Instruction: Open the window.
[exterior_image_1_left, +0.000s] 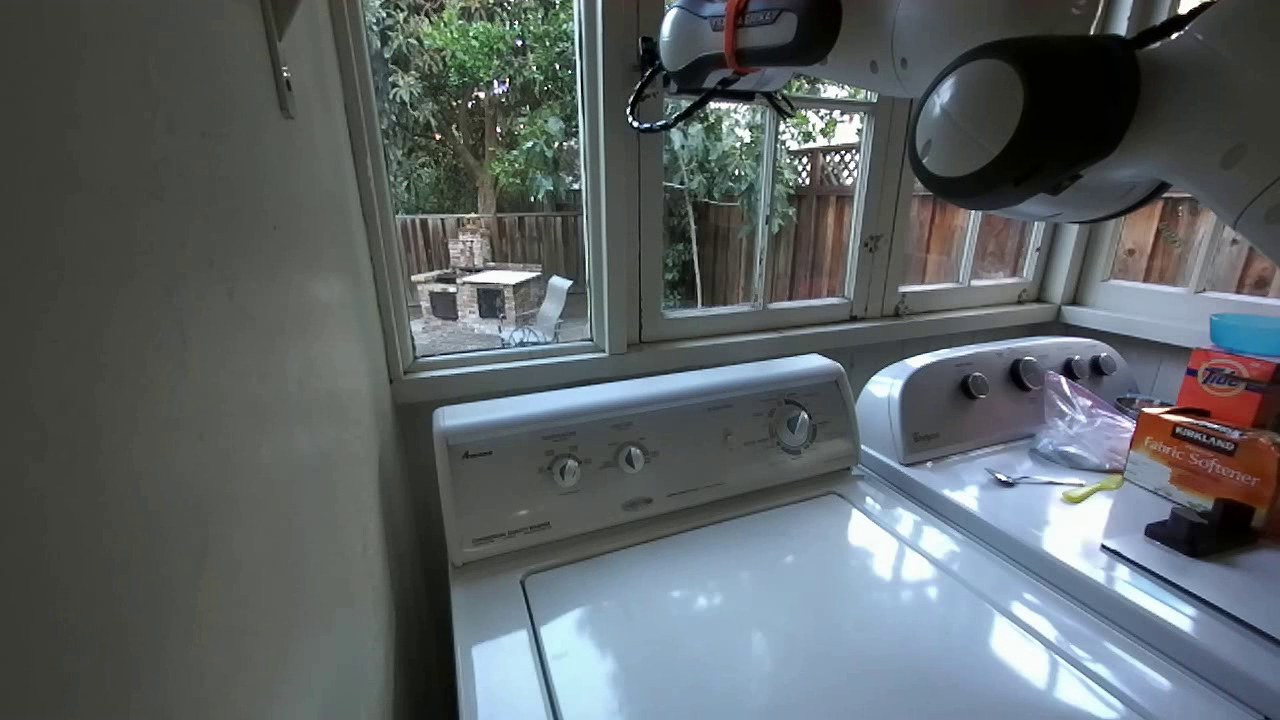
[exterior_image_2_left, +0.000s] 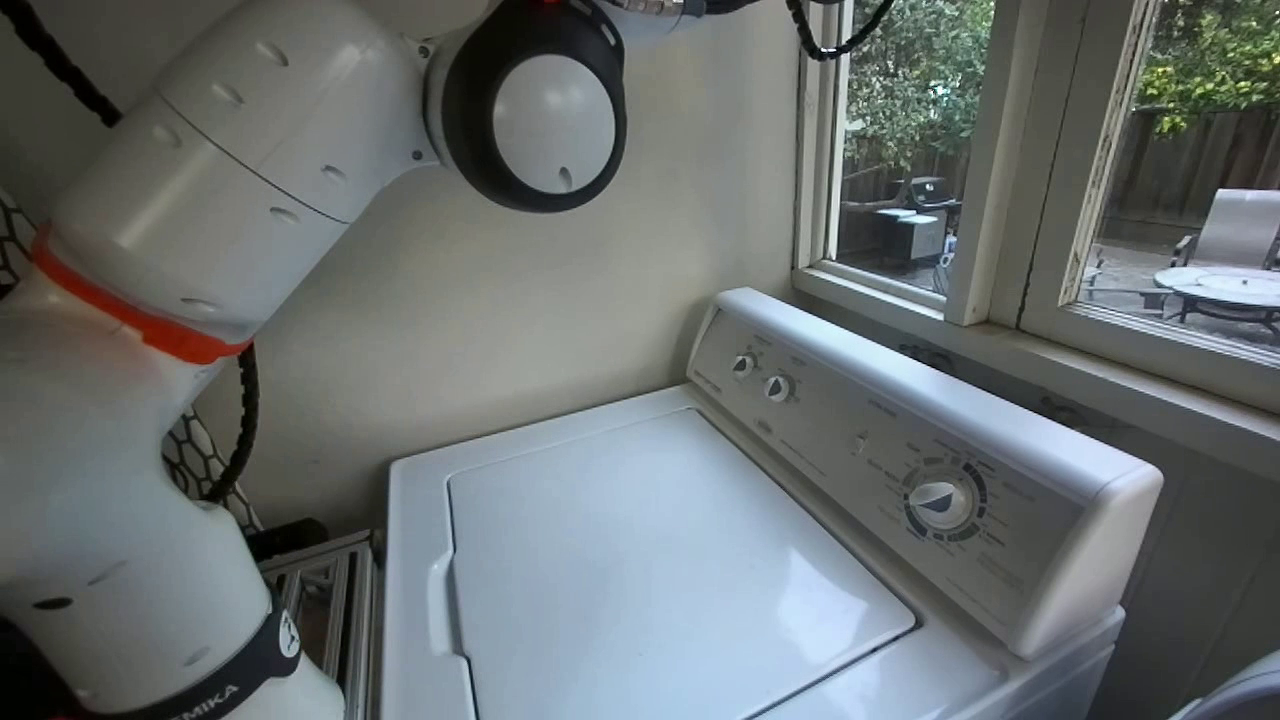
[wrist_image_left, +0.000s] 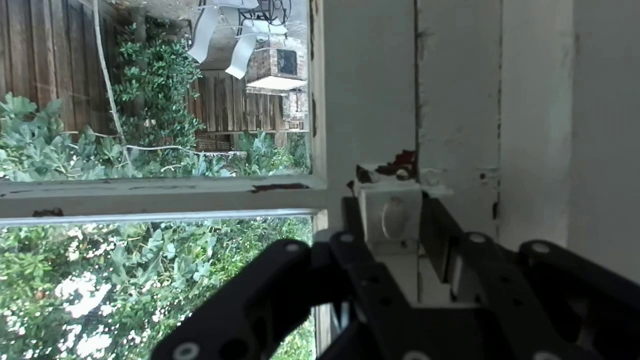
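White-framed, the window (wrist_image_left: 200, 197) takes up the left of our wrist view; at its edge, mid-view, our jaws stand apart astride what looks like a painted latch (wrist_image_left: 391, 212), though whether they pinch it we cannot tell. To free it well, we want a square, even grip, a gentle turn, then a pull that follows the swing. In an exterior view, right of the plain pane (exterior_image_1_left: 490, 170), the window looks closed, thin white bars dividing its glass
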